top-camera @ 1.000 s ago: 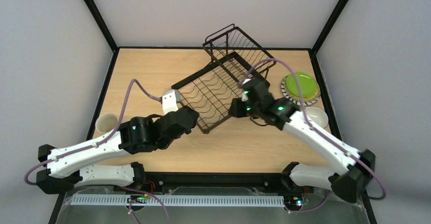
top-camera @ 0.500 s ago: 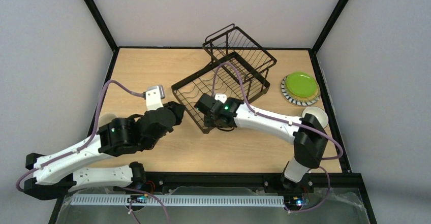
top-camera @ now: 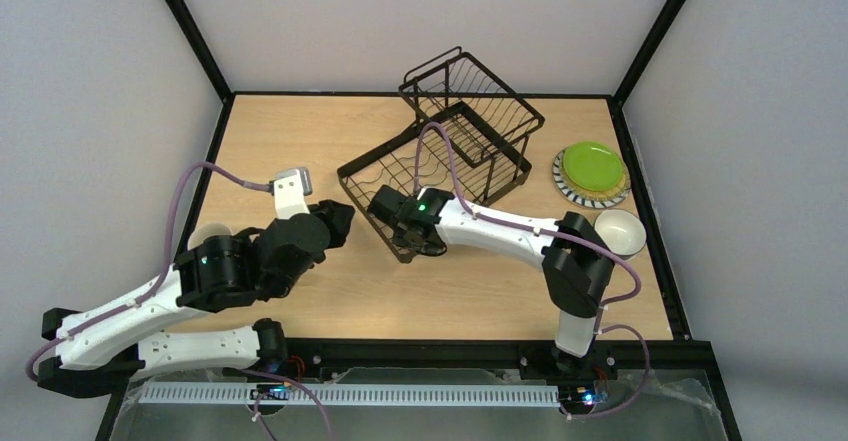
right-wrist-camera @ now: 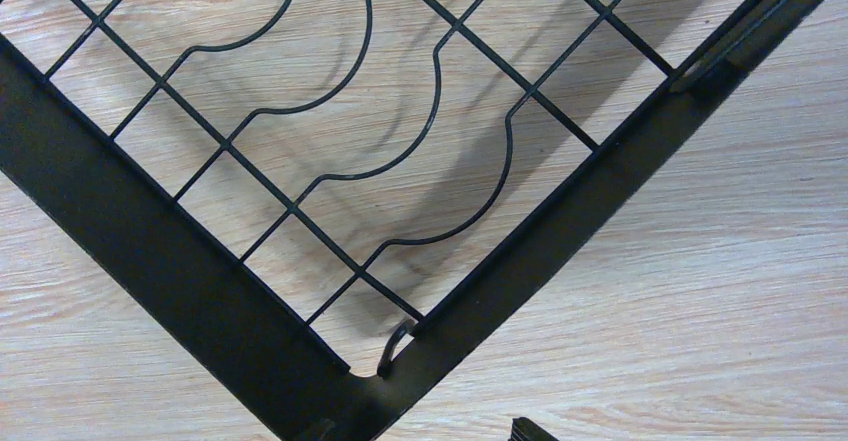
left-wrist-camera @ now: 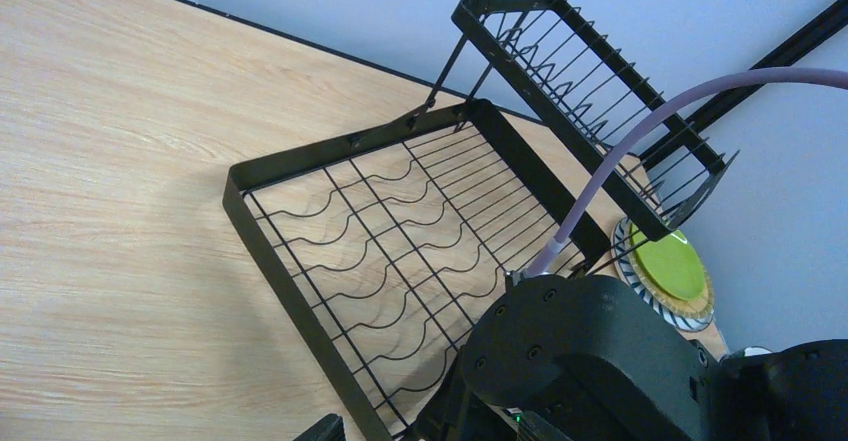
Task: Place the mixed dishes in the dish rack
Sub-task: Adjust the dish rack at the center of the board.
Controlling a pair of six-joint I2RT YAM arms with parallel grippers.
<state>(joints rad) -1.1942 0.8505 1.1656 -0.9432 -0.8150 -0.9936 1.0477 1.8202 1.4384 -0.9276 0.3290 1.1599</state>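
Presently the right arm is reached across, its pincer spread over the dish rack's near corner; the left pincer, beside that corner, is open too; bench wood shows left of the rack.

The left arm is held raised from its base at the near left, with the forearm stretched forward and to the right. The left gripper is pointed toward the middle. Both dark fingertips are caught by its wrist camera, its jaws wide open. The right arm is bent sharply at the elbow, with the forearm laid out leftward. The right gripper is turned downward, jaws spread wide with nothing held. The two grippers are near each other but apart.
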